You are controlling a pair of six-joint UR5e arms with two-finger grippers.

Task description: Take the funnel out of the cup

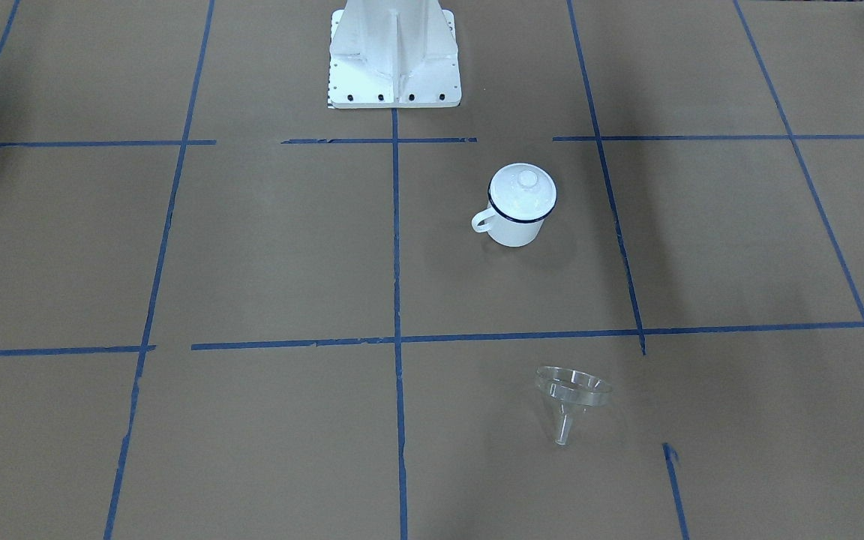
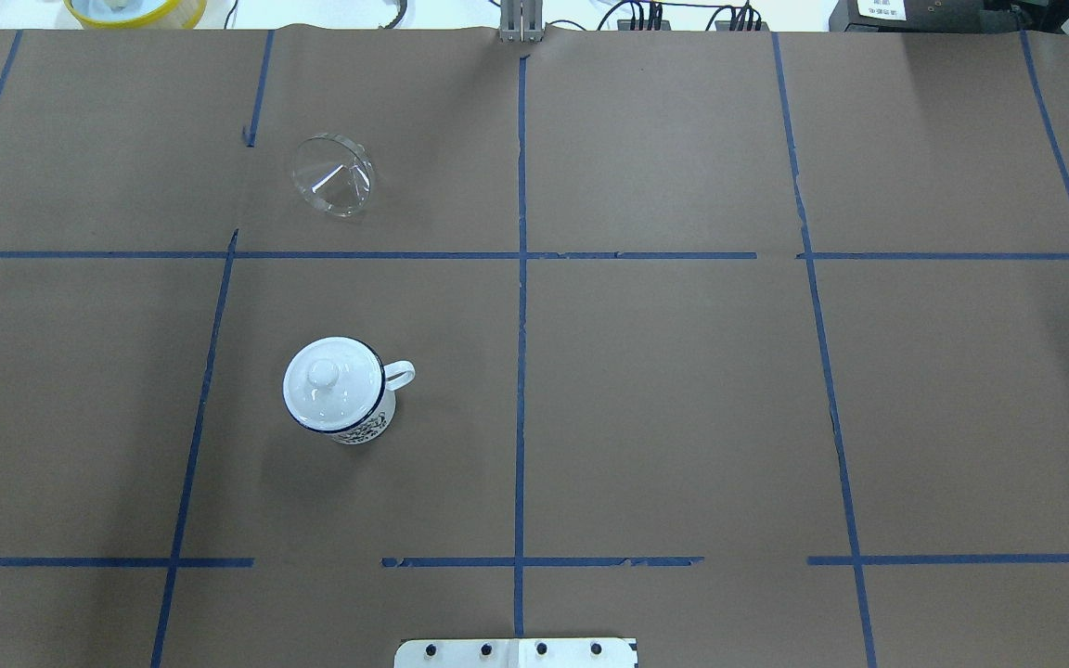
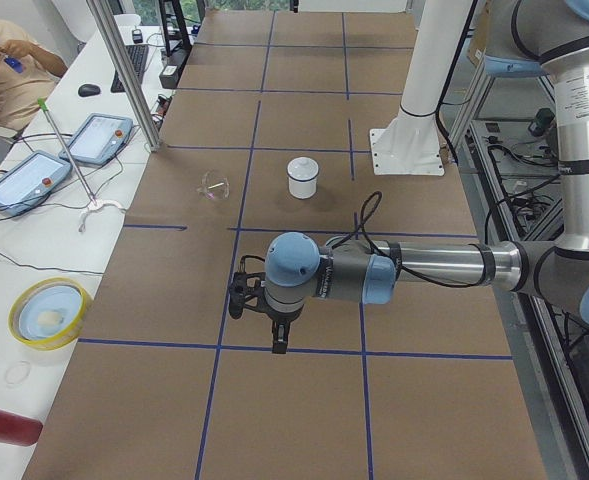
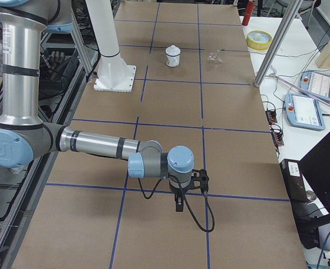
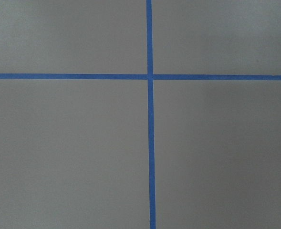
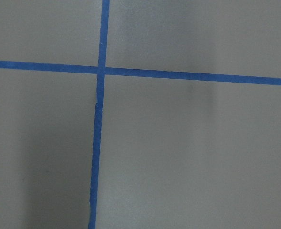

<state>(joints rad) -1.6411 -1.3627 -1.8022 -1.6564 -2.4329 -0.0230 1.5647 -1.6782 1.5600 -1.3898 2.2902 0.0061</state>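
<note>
In the overhead view, start at the bottom edge. The robot's white base plate sits on the brown table, which blue tape lines mark into squares. Up from it, left of centre, you have the cup standing upright with its handle toward frame right. A white knobbed lid is seated on its rim. Further up, in the upper left, the funnel lies on its side on the bare table, out of the cup and well apart from it. In the front-facing view its wide rim is tipped up and its spout points toward the bottom of the frame. At the very top left edge a yellow-rimmed bowl pokes in.

In the left-side view, the left gripper fills the foreground at centre, hanging above a tape line. It is well apart from the cup and funnel, which sit higher in the frame, in the middle distance. You cannot tell from here whether its fingers are spread or pressed together. In the right-side view, the right gripper hangs at lower centre, also above a tape line, and you cannot tell how its fingers stand either. Both wrist cameras give you only brown table and crossing tape.
</note>
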